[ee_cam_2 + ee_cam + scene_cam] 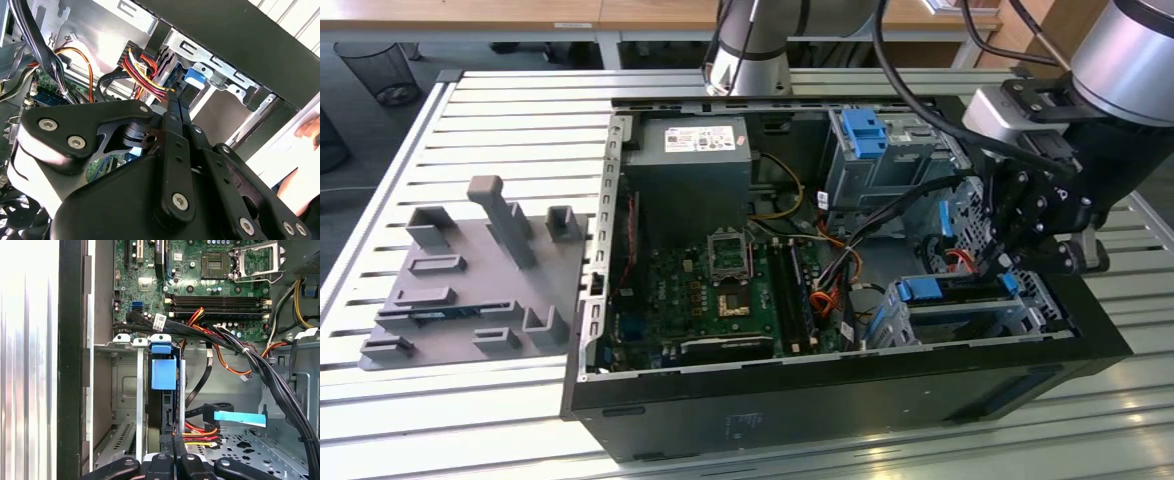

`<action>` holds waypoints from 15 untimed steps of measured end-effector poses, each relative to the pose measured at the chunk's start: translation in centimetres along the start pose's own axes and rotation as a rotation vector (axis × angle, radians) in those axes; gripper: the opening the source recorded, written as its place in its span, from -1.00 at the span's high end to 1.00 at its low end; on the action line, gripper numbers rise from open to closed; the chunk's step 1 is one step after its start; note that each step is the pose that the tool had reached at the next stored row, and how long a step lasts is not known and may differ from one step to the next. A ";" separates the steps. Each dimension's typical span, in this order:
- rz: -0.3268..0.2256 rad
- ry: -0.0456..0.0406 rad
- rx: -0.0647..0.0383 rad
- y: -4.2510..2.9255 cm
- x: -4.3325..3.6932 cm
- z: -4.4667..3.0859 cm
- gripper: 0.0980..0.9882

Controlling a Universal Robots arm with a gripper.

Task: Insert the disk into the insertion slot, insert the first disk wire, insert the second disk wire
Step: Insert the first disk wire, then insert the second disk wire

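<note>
At the exterior view's left, a grey fixture tray lies on the slatted worktop, well apart from the work. The open computer case comes next, with its motherboard at the centre. Toward the exterior view's right, the disk already sits inside the insertion slot, so the job seems to have reached the wires. The gripper hangs just above the disk's right-hand end.

In the first wrist view the disk stands on edge, its thin side up. Its long axis runs straight away from the gripper toward the blue tab at the far end of the slot, nearest the motherboard. The near end faces the gripper.

The gripper's fingers are drawn together with almost no gap. A red, yellow and black wire bundle ends right at their tips, beside the disk's near end — whether its plug is pinched between them is hidden.
</note>
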State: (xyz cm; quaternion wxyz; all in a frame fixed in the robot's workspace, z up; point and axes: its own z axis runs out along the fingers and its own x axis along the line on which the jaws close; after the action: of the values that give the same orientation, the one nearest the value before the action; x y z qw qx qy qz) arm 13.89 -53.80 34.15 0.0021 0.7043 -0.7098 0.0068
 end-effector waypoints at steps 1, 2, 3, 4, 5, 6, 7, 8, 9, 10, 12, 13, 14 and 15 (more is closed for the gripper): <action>0.000 0.0000 0.000 0.00 0.00 -0.03 0.88; 0.000 0.0000 0.000 0.00 0.00 -0.05 0.88; 0.000 0.0000 0.000 0.00 0.00 -0.07 0.88; 0.000 0.0000 0.000 0.00 0.00 -0.09 0.88; 0.000 0.0001 0.000 0.00 0.00 -0.12 0.88; 0.000 0.0000 0.000 0.00 0.00 -0.13 0.88; 0.000 0.0000 0.000 0.00 0.00 -0.14 0.88; 0.000 0.0000 0.000 0.00 0.00 -0.15 0.88; 0.000 0.0000 0.000 0.00 0.00 -0.16 0.88; 0.000 0.0002 0.000 0.04 0.00 -0.17 0.88; 0.000 0.0001 0.000 0.19 0.00 -0.17 0.88; 0.000 0.0001 0.000 0.30 0.00 -0.17 0.88; 0.000 0.0001 0.001 0.46 0.00 -0.17 0.88; 0.000 0.0001 0.001 0.63 0.01 -0.17 0.88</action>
State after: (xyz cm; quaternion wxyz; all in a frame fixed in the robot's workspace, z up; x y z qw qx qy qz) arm 13.26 -53.80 34.31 0.0016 0.7043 -0.7099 0.0074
